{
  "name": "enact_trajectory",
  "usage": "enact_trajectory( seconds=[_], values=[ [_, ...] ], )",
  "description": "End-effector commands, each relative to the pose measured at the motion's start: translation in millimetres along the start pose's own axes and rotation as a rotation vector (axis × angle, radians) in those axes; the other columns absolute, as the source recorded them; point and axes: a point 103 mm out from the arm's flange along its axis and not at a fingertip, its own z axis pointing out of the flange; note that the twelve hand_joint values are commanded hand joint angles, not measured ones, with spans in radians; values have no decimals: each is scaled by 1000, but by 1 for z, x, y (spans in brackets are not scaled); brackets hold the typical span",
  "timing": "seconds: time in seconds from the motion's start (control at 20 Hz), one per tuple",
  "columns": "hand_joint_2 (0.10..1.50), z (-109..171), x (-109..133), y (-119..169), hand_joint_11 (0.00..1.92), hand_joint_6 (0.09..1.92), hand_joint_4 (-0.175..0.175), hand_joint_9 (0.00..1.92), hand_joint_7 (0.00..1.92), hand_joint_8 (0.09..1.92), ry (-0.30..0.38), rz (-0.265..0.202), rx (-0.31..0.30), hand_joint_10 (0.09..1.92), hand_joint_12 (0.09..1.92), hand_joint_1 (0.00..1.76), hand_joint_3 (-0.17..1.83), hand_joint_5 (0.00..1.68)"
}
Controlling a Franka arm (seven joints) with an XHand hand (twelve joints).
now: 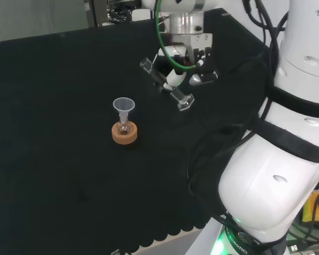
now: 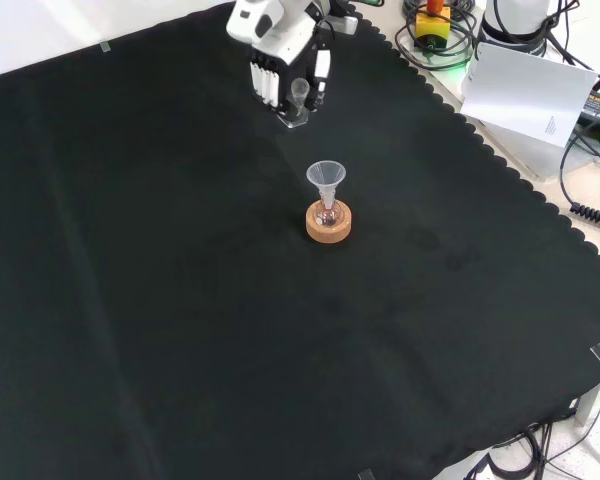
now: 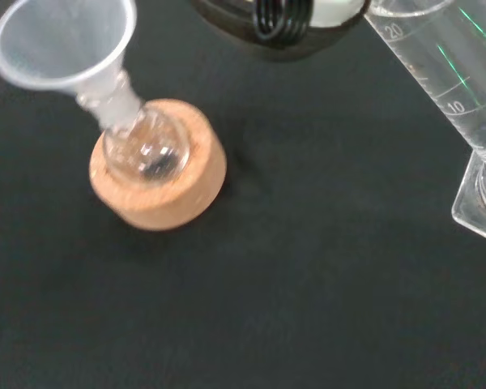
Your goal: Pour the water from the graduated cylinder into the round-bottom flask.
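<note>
Black cloth (image 2: pixel 180 300) covers most of the bench, scalloped along its near edge in the head view; grey floor and cables lie beyond it.

Round-bottom flask (image 1: pixel 124 127): small, clear, seated in a cork ring stand (image 1: pixel 125 134) near the middle of the cloth. A clear funnel (image 1: pixel 123 106) sits in its neck, mouth upward. In the wrist view the bulb shows a glint inside; I cannot tell whether that is liquid.

Hand (image 1: pixel 175 77): raised above the cloth, to the right of the flask in the head view and farther off, nearer the top, in the front view. Its fingers are curled round the graduated cylinder (image 1: pixel 167 85), which is gripped about mid-length.

Graduated cylinder: clear, held off the cloth and tilted. In the head view its open mouth points up and to the left, and its foot hangs lower right. The mouth is apart from the funnel, not over it. The wrist view shows printed graduations on the cylinder's wall and its flat foot, with the flask and stand lying off to one side of it. A level of clear liquid appears low in the tube, near the foot, but I cannot read it with confidence.

White arm links (image 1: pixel 276 159) stand at the head view's right.
</note>
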Motion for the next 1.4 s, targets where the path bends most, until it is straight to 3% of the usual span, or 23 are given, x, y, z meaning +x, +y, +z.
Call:
enact_trajectory(
  seconds=[0.05,0.65,0.95,1.4],
  values=[
    [1084,25,1,-8,1003,896,-153,1089,843,1132,-61,34,317,1003,862,1497,-1,1012],
    [1081,32,5,-6,1009,893,-151,1088,856,1115,-135,60,510,1005,860,1497,-2,1005],
    [1081,30,10,-3,1009,892,-149,1090,857,1112,-162,62,556,1004,858,1498,-2,1002],
    [1080,26,12,-2,1010,891,-148,1092,859,1108,-166,67,557,1003,857,1498,-2,1000]
  ],
)
